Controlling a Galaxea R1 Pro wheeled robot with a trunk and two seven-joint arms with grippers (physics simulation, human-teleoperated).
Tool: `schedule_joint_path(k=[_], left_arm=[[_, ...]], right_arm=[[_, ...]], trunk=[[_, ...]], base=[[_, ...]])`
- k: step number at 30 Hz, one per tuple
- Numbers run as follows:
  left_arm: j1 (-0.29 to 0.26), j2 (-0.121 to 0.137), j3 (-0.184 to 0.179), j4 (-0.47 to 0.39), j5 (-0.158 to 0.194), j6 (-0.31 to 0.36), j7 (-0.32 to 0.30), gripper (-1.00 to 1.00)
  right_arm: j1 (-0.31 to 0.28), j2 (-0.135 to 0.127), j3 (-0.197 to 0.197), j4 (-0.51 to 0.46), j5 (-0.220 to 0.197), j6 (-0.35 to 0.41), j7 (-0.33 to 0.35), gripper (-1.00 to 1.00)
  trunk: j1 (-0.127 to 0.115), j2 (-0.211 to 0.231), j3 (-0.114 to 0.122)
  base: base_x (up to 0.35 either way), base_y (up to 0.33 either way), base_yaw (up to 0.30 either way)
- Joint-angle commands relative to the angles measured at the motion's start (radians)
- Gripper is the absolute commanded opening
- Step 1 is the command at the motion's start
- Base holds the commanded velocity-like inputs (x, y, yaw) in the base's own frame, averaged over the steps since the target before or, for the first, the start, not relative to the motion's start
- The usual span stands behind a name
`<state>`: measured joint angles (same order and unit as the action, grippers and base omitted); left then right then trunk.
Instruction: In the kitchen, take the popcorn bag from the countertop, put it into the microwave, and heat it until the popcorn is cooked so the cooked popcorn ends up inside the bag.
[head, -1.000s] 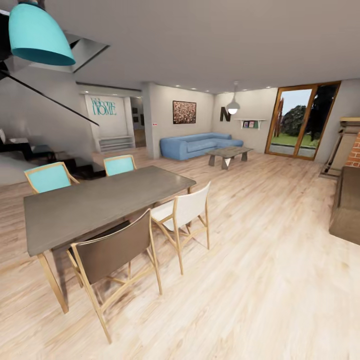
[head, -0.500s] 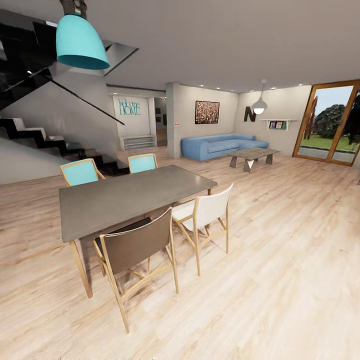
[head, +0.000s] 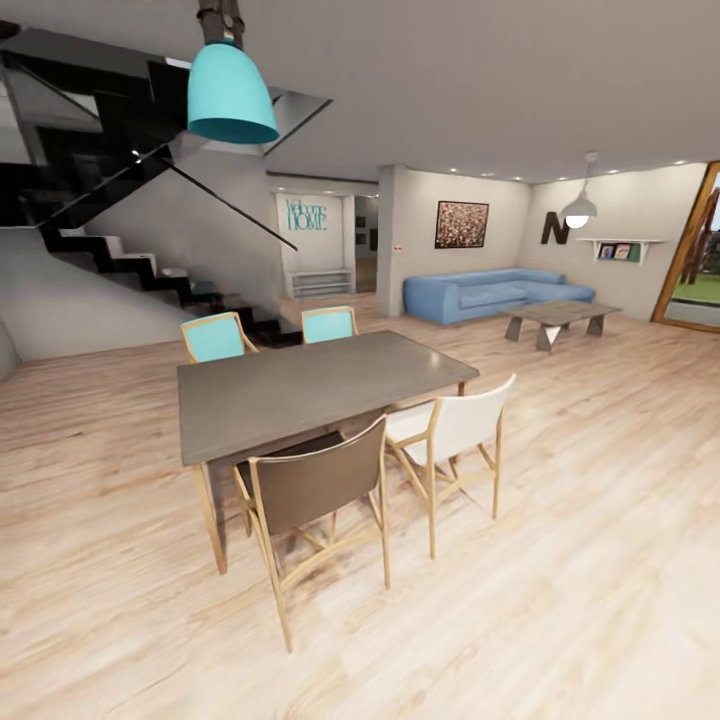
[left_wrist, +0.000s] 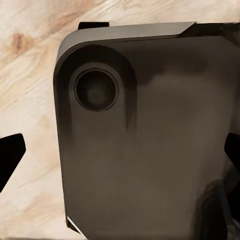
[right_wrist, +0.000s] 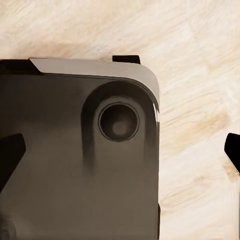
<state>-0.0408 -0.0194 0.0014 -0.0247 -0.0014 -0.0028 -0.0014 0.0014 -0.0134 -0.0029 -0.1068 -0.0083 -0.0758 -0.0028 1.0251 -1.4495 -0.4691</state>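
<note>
While the robot is in transit through the living and dining area, the head view takes in, from left to right: a dark staircase (head: 120, 260) against the left wall; a teal pendant lamp (head: 232, 95) hanging above; and a grey dining table (head: 310, 390) at centre. Two teal chairs (head: 215, 338) stand at the table's far side. A brown chair (head: 320, 490) and a white chair (head: 455, 430) stand at its near side, pushed in close. Further right, a blue sofa (head: 490, 292) sits against the back wall with a low coffee table (head: 558, 318) in front of it. A glazed door (head: 695, 250) closes the right edge.

The popcorn bag, the microwave and the countertop are not among these furnishings; judged from this, the kitchen is yet to be reached and no step of the task proper has begun.

Both wrist views look down on the robot's dark base housing (left_wrist: 150, 150) over the wood floor (right_wrist: 200, 50), which suggests the arms hang stowed for travel. The left pincer (left_wrist: 120, 155) and the right pincer (right_wrist: 120, 155) show dark fingertips at opposite picture edges, so each stands apart and holds nothing.
</note>
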Motion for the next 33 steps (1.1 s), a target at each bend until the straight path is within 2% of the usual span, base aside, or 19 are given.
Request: schedule_joint_path(k=[1,33], left_arm=[[-0.001,0.000,0.000,0.000,0.000,0.000,0.000,1.00],[-0.001,0.000,0.000,0.000,0.000,0.000,0.000,1.00]], right_arm=[[0.000,0.000,0.000,-0.001,-0.001,-0.002,0.000,1.00],[0.000,0.000,0.000,-0.001,-0.001,-0.002,0.000,1.00]], trunk=[[0.000,0.000,-0.001],[0.000,0.000,-0.001]], base=[[0.000,0.000,0.285],[0.000,0.000,0.285]])
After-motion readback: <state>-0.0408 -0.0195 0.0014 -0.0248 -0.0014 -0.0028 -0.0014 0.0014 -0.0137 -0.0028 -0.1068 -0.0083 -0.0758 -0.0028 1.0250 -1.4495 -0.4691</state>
